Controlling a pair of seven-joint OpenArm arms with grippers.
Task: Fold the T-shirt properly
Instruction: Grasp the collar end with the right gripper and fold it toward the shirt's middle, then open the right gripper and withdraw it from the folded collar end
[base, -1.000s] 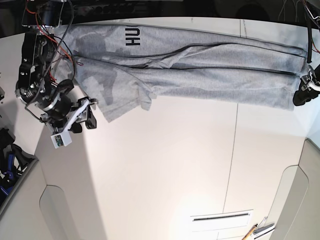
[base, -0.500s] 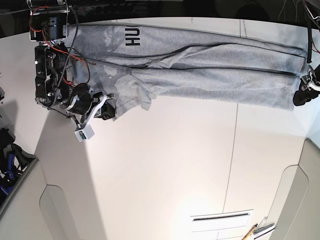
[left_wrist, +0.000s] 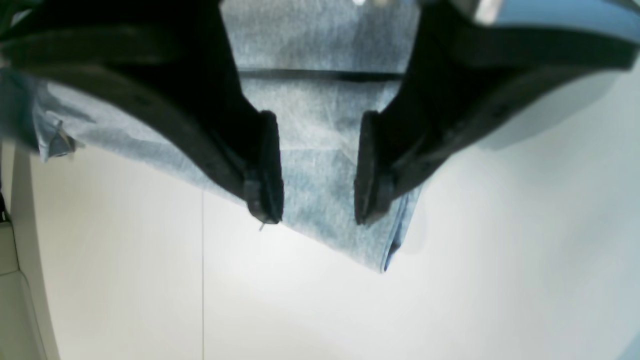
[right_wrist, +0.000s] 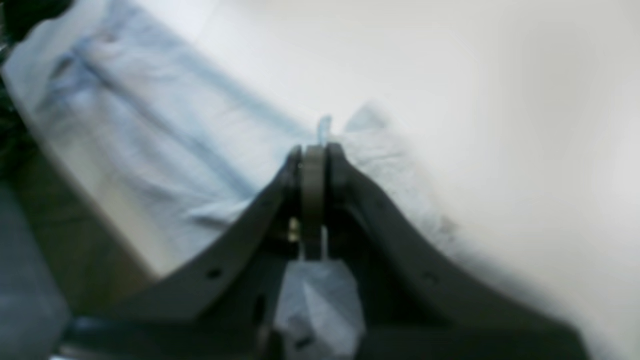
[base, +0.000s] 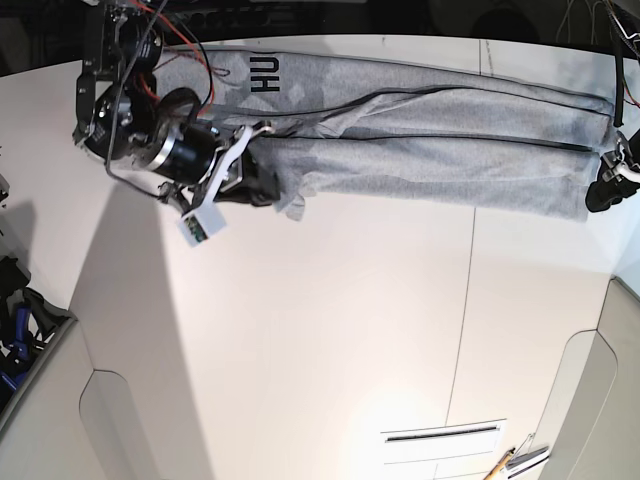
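The T-shirt (base: 440, 140) lies stretched in a long band across the far side of the white surface (base: 330, 330). The right hand (base: 268, 186) is pinched tight on its left sleeve flap, while the left hand (left_wrist: 317, 175) hovers wide over the right corner. Since only a thin bit of cloth seems caught, the flap could slip free when pulled, or the unpinned band could drag and bunch.

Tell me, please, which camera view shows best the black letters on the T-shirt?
The base view: only there the black letters are visible, printed near one end of the T-shirt. The left wrist view shows only plain grey cloth under open fingers. The right wrist view shows blurred cloth pinched in the right gripper, no letters.
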